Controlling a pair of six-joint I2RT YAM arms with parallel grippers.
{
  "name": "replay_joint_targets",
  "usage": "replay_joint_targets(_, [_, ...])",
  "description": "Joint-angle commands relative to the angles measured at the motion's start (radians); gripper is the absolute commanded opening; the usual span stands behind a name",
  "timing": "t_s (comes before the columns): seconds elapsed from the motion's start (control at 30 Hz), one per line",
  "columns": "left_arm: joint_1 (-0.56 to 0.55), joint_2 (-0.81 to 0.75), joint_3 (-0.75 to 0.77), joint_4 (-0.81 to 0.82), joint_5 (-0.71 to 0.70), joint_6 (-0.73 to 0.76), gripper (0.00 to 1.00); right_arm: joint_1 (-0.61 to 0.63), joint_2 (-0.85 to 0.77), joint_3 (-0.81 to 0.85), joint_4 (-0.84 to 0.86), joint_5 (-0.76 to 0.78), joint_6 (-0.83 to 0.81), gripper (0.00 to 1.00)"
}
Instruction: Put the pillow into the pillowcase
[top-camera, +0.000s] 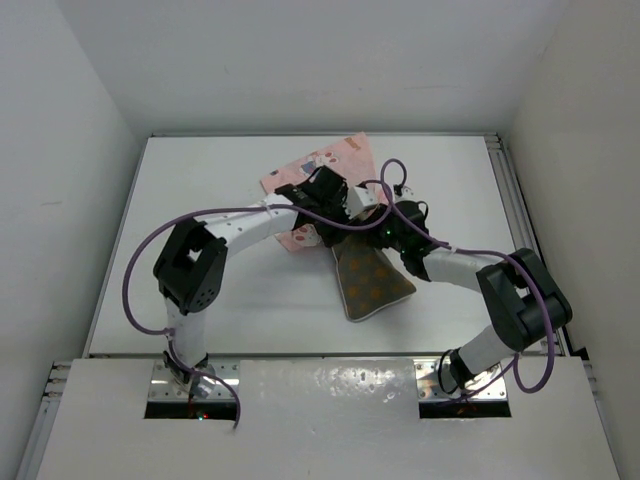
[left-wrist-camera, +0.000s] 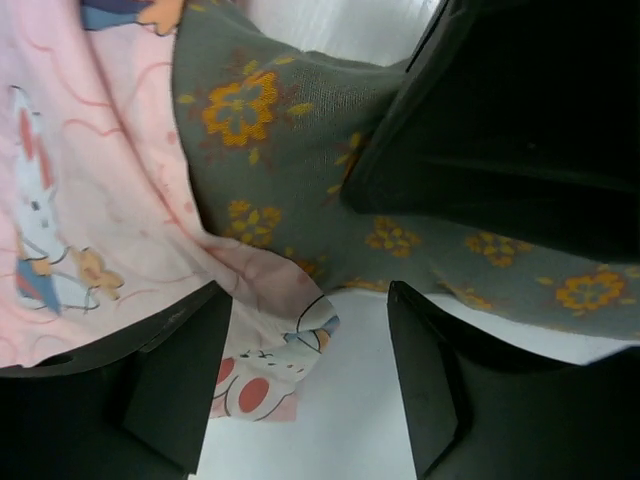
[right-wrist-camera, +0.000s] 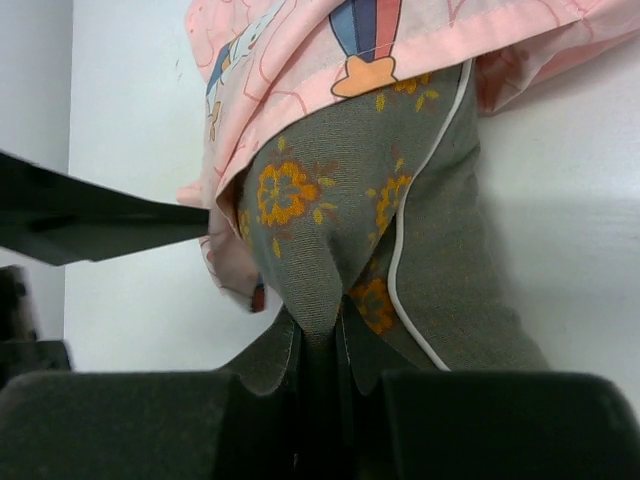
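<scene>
at the middle of the bench (top-camera: 200, 200) you see the pillow (top-camera: 372, 282) lying flat, its far end tucked under the edge of the pillowcase (top-camera: 325, 162). your right jaws are pinching a fold of the pillow at its far end. your left jaws stand spread, with the pink cloth just beside them.

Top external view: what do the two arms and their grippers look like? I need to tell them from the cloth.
Both match. The left arm and right arm have white tubular links joined by chunky black joint housings, each trailed by a loose purple cable from base to wrist. The left gripper and right gripper are matt black, with two flat, blocky fingers each.
</scene>
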Motion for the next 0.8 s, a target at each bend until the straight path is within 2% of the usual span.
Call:
replay_joint_targets(0.0, [-0.006,0.016,0.038,0.049,0.027,-0.017,0.60,0.011,-0.018,-0.007,0.082,-0.042,0.019,0.00])
replay_joint_targets(0.07, [-0.014,0.026,0.035,0.089,-0.027,-0.023,0.57,0.011,-0.024,-0.018,0.082,-0.044,0.022,0.00])
replay_joint_targets(0.17, [-0.011,0.038,0.036,0.121,-0.091,-0.027,0.46,0.009,-0.033,-0.032,0.084,-0.044,0.030,0.00])
replay_joint_targets(0.27, [-0.011,0.046,0.029,0.127,-0.131,-0.023,0.24,0.011,-0.041,-0.036,0.084,-0.044,0.033,0.00])
replay_joint_targets(0.3, [-0.011,0.044,0.021,0.126,-0.134,-0.024,0.09,0.009,-0.039,-0.038,0.085,-0.044,0.034,0.00])
replay_joint_targets(0.33, [-0.011,0.043,0.021,0.123,-0.130,-0.023,0.02,0.011,-0.039,-0.038,0.090,-0.044,0.037,0.00])
replay_joint_targets(0.5, [-0.023,0.010,0.115,0.011,-0.021,-0.050,0.00,0.016,-0.030,-0.020,0.102,-0.050,0.022,0.00])
replay_joint_targets(0.63, [-0.058,-0.084,0.152,0.020,0.028,-0.055,0.00,0.022,-0.056,0.010,0.104,-0.070,-0.032,0.00])
replay_joint_targets(0.77, [-0.072,-0.094,0.210,-0.050,0.091,-0.051,0.00,0.023,-0.113,0.014,0.136,-0.096,-0.079,0.00])
